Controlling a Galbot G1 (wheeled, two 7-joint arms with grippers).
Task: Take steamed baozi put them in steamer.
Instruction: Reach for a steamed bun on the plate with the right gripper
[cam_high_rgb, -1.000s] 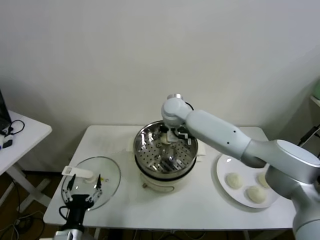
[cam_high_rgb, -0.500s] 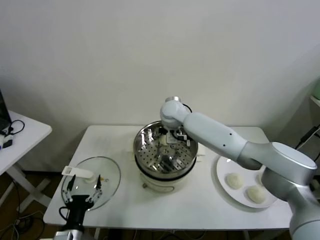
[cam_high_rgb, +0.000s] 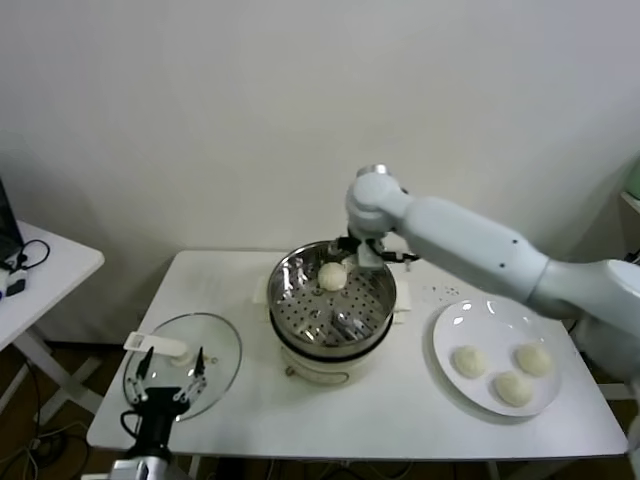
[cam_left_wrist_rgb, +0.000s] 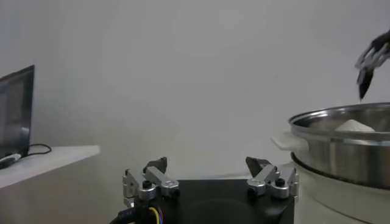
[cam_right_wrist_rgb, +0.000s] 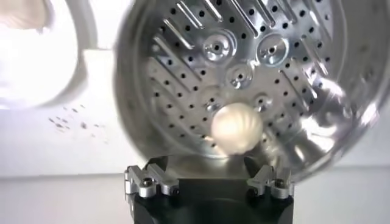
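The steel steamer (cam_high_rgb: 375, 300) sits on its cream pot base mid-table. One baozi (cam_high_rgb: 332, 276) lies on its perforated floor toward the back; it also shows in the right wrist view (cam_right_wrist_rgb: 237, 128) and as a white top over the rim in the left wrist view (cam_left_wrist_rgb: 355, 126). Three baozi (cam_high_rgb: 468, 361) (cam_high_rgb: 534, 359) (cam_high_rgb: 514, 388) lie on the white plate (cam_high_rgb: 458, 320) at the right. My right gripper (cam_high_rgb: 366, 255) is open and empty above the steamer's back rim (cam_right_wrist_rgb: 206, 165). My left gripper (cam_high_rgb: 167, 375) is open and idle at the front left (cam_left_wrist_rgb: 207, 166).
A glass lid with a white handle (cam_high_rgb: 158, 346) lies on the table's front left, under my left gripper. A small side table (cam_high_rgb: 40, 265) with a dark screen (cam_left_wrist_rgb: 15, 109) stands at the far left. The wall is close behind the table.
My right gripper has let go of the baozi inside the steamer and risen up and back to the right. The baozi now lies free on the steamer floor. The left arm has not moved.
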